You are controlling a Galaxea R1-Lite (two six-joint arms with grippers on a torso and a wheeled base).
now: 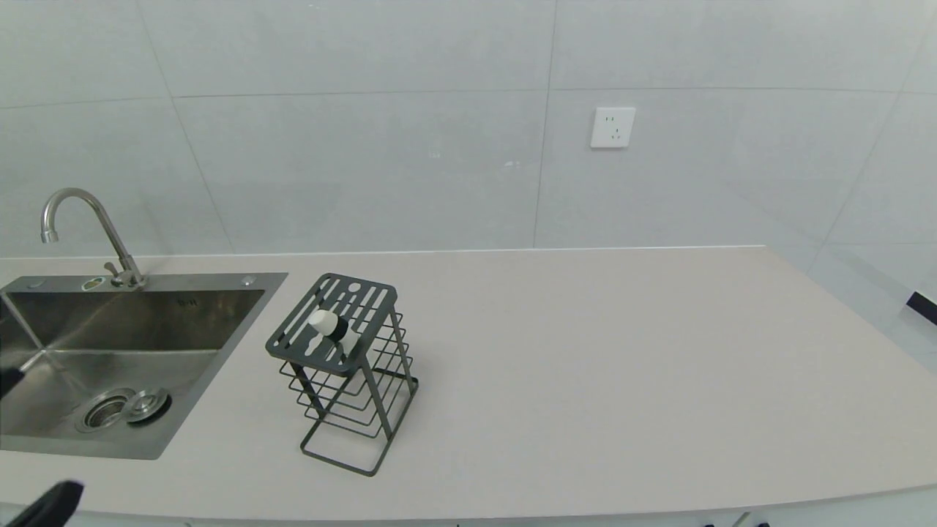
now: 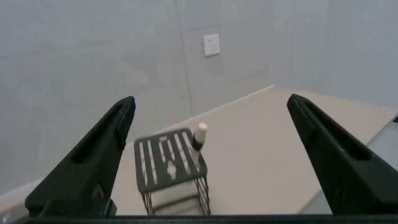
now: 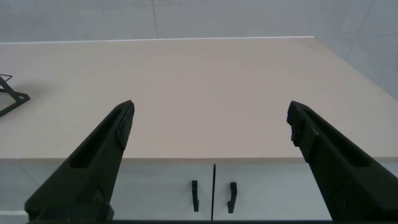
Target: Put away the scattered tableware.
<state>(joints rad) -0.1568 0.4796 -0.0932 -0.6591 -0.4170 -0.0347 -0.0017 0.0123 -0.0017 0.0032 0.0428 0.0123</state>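
With left gripper (image 2: 210, 106) and right gripper (image 3: 210, 111) gaping wide and empty, and the white-handled utensil (image 1: 327, 324) slotted in the rack (image 1: 287, 345) at eleven o'clock, I am judging stowing done and seeking strays next.

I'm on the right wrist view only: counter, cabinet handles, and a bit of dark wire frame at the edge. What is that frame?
Observer: It's the foot of a dark wire rack with a slotted top, standing upright on the counter next to the sink.
Operator: Is anything in the rack?
Observer: Yes, one utensil. Its white-and-black handle sticks up through a slot in the top.
Operator: Where is my left gripper?
Observer: The left gripper is open and pointed at the rack, with the wall socket beyond it.
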